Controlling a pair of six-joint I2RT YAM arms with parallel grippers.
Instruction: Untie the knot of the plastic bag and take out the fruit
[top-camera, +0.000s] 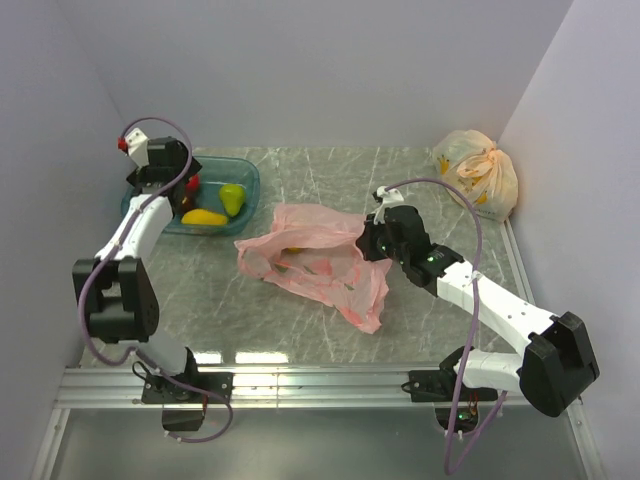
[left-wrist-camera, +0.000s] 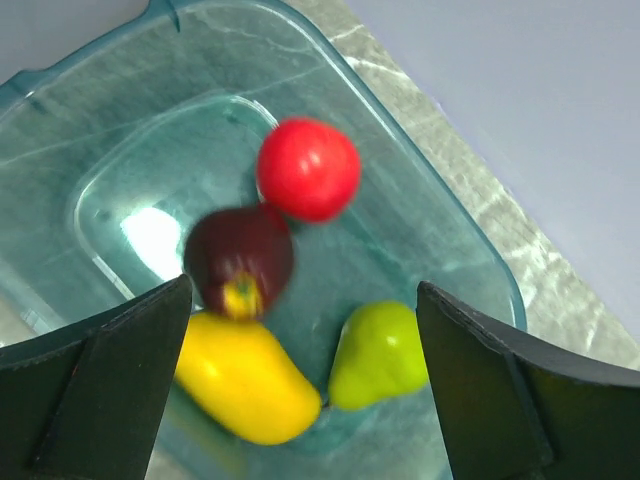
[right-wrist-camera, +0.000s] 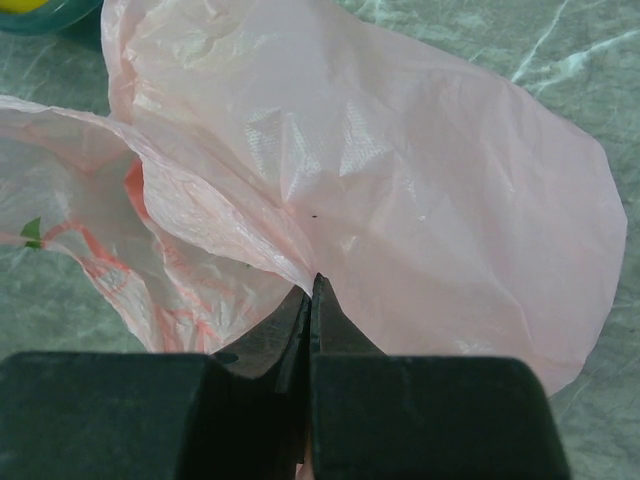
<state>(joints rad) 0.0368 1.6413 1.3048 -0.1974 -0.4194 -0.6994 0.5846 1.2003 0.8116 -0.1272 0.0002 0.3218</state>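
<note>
The pink plastic bag (top-camera: 315, 260) lies open and crumpled at the table's middle, with a yellowish fruit (top-camera: 293, 249) showing faintly inside. My right gripper (top-camera: 372, 232) is shut on the bag's right edge; in the right wrist view the bag (right-wrist-camera: 400, 190) is pinched between the closed fingertips (right-wrist-camera: 313, 290). My left gripper (top-camera: 158, 178) is open and empty above the teal tray (top-camera: 245, 185). In the left wrist view the tray (left-wrist-camera: 420, 190) holds a red apple (left-wrist-camera: 308, 168), a dark purple fruit (left-wrist-camera: 238, 258), a yellow oblong fruit (left-wrist-camera: 245, 378) and a green pear (left-wrist-camera: 380, 355).
A pale yellow bag with orange print (top-camera: 478, 172) sits at the back right corner. Grey walls close in on the left, back and right. The metal rail (top-camera: 320, 385) runs along the near edge.
</note>
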